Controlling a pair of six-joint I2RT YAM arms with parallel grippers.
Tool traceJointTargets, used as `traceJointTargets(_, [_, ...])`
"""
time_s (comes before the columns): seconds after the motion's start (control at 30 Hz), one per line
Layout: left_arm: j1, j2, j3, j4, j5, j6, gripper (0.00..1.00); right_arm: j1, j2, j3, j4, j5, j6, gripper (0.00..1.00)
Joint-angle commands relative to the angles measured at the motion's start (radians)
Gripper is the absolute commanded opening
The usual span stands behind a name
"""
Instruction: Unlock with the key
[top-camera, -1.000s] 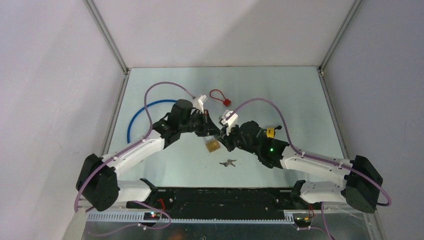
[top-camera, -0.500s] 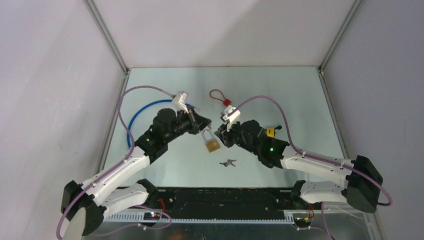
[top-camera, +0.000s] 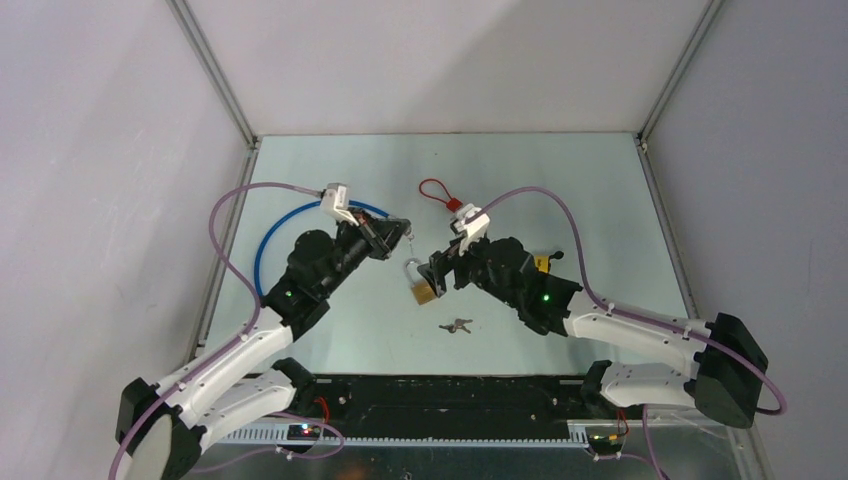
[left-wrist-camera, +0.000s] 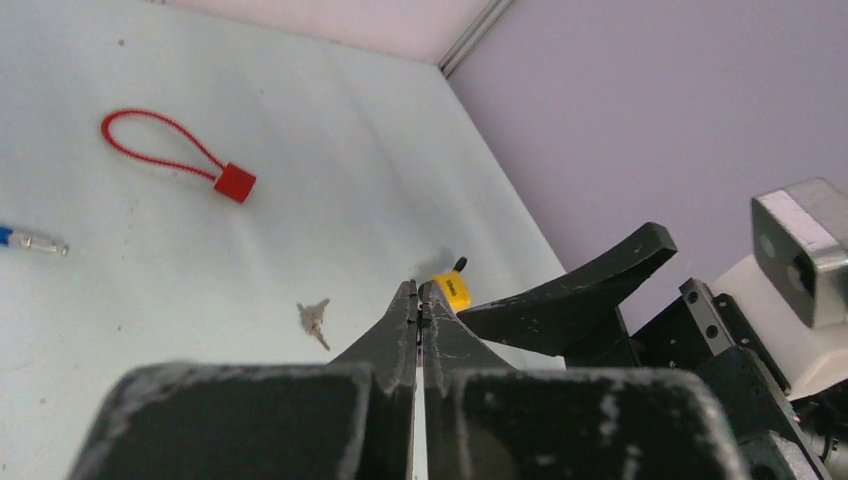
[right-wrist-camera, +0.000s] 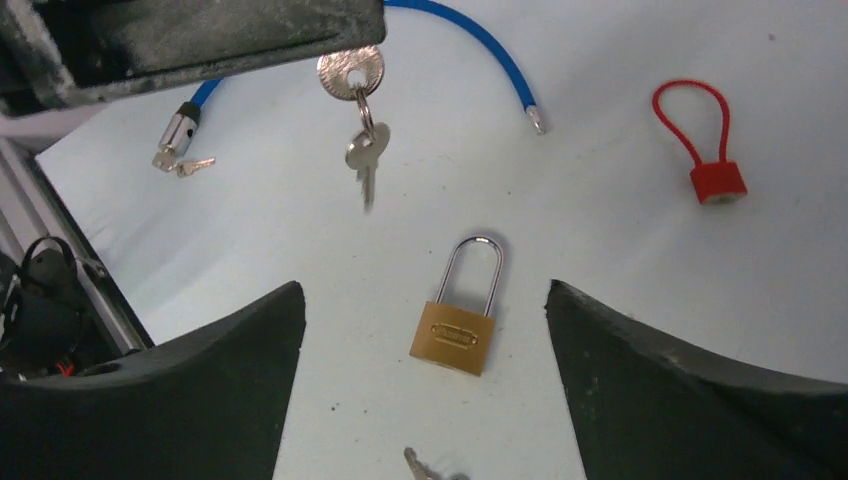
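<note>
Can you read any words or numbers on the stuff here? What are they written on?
No text here is clear enough to quote.
Brass padlock: a stamped mark on its front, too blurred to read.
Key: any stamp on its round head is too small to read.
Small yellow object: dark marks on it, too small to read.

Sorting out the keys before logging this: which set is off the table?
The silver ringed keys pinched in the left hand, dangling in the air. The small loose keys beside the brass padlock lie flat on the table.
</note>
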Motion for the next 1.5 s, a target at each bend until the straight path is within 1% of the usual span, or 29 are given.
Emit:
traceJointTargets(0.0, [0.003, -0.021, 0.006, 0.136, -0.026, 0.076, 0.0, -0.094, -0.048, 0.028, 0.113, -0.198, 0.064, 0.97])
traceJointTargets(0.03, [0.006, -0.02, 0.009, 0.147, -0.025, 0.079, 0.0, -0.136, -0.053, 0.03, 0.16, -0.279, 0.144, 0.97])
traceJointTargets(0.07, [0.013, -0.015, 0.021, 0.148, -0.02, 0.078, 0.0, -0.227, -0.051, 0.031, 0.194, -0.425, 0.185, 0.96])
traceJointTargets(0.1, [0.02, -0.013, 0.028, 0.151, -0.015, 0.075, 0.0, -0.268, -0.039, 0.033, 0.274, -0.481, 0.268, 0.96])
traceJointTargets(0.13, [0.036, -0.007, 0.045, 0.153, 0.004, 0.066, 0.0, -0.341, -0.03, 0.037, 0.311, -0.57, 0.303, 0.95])
traceJointTargets(0.17, [0.044, 0.0, 0.053, 0.158, 0.018, 0.063, 0.0, -0.369, -0.006, 0.055, 0.377, -0.604, 0.354, 0.94])
traceJointTargets(0.2, [0.061, 0.004, 0.075, 0.162, 0.043, 0.055, 0.0, -0.414, 0.008, 0.081, 0.406, -0.656, 0.376, 0.93])
traceJointTargets(0.27, [0.087, 0.024, 0.106, 0.181, 0.084, 0.032, 0.0, -0.468, 0.081, 0.111, 0.513, -0.717, 0.459, 0.9])
traceJointTargets(0.3, [0.101, 0.043, 0.116, 0.195, 0.097, 0.022, 0.0, -0.498, 0.1, 0.115, 0.621, -0.737, 0.54, 0.89])
traceJointTargets(0.33, [0.105, 0.051, 0.135, 0.204, 0.126, 0.002, 0.0, -0.511, 0.139, 0.118, 0.676, -0.773, 0.58, 0.86])
traceJointTargets(0.37, [0.108, 0.068, 0.144, 0.218, 0.158, -0.013, 0.0, -0.524, 0.154, 0.119, 0.771, -0.79, 0.649, 0.84])
traceJointTargets(0.43, [0.109, 0.086, 0.16, 0.239, 0.212, -0.037, 0.0, -0.52, 0.193, 0.116, 0.849, -0.828, 0.7, 0.8])
traceJointTargets(0.63, [0.11, 0.103, 0.104, 0.35, 0.307, -0.115, 0.0, -0.469, 0.238, 0.082, 0.917, -0.873, 0.716, 0.69])
traceJointTargets(0.73, [0.109, 0.1, 0.082, 0.42, 0.331, -0.151, 0.0, -0.457, 0.262, 0.082, 0.99, -0.892, 0.748, 0.66])
traceJointTargets(0.87, [0.11, 0.091, 0.054, 0.468, 0.313, -0.179, 0.0, -0.44, 0.291, 0.083, 1.068, -0.908, 0.79, 0.6])
traceJointTargets(0.9, [0.11, 0.089, 0.046, 0.477, 0.307, -0.187, 0.0, -0.438, 0.297, 0.084, 1.073, -0.908, 0.793, 0.57])
traceJointTargets(1.0, [0.109, 0.088, 0.036, 0.529, 0.308, -0.21, 0.0, -0.432, 0.301, 0.084, 1.074, -0.906, 0.798, 0.52])
traceJointTargets(1.27, [0.108, 0.109, 0.032, 0.587, 0.339, -0.262, 0.0, -0.41, 0.294, 0.096, 1.046, -0.898, 0.769, 0.38])
traceJointTargets(1.47, [0.099, 0.12, 0.026, 0.608, 0.341, -0.274, 0.0, -0.4, 0.292, 0.099, 1.048, -0.885, 0.764, 0.35])
